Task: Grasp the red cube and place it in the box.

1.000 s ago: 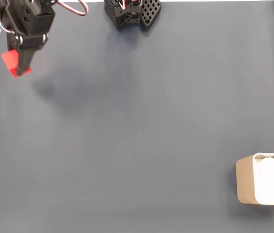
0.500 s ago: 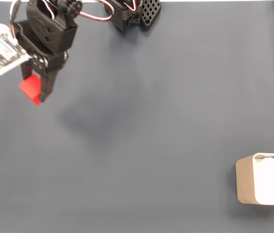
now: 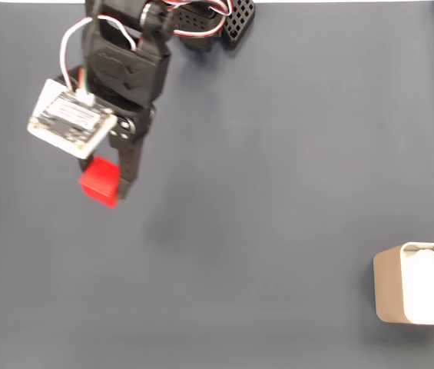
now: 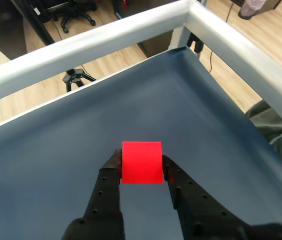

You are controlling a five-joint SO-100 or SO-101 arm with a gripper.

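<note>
- The gripper (image 4: pixel 141 167), seen from its own wrist camera, is clamped on the red cube (image 4: pixel 141 162), one black finger (image 4: pixel 110 176) pressed to each side face; the cube sits right at the fingertips, held clear above the dark blue table (image 4: pixel 56 165).
- From the fixed camera overhead, the cube (image 3: pixel 98 181) hangs in the left half of the picture under the arm (image 3: pixel 124 69), beside a white circuit board (image 3: pixel 71 119); the box (image 3: pixel 389 296) with its white padding (image 3: pixel 430 288) waits well apart, against the lower right edge.
- The risk, as I judge it, lies in the long crossing; the grip is only at the tips, so a jolt or a quick swing could let the cube slide out and drop on the cloth short of the box.
- A second worry is the release; the box is partly cut off by the frame edge, and letting go too early could bounce the cube off the near wall.
- The cube has no long axis to speak of; in the wrist view one flat face points at the camera, edges square with the fingers; in the fixed view it sits slightly turned against the table's edges.
</note>
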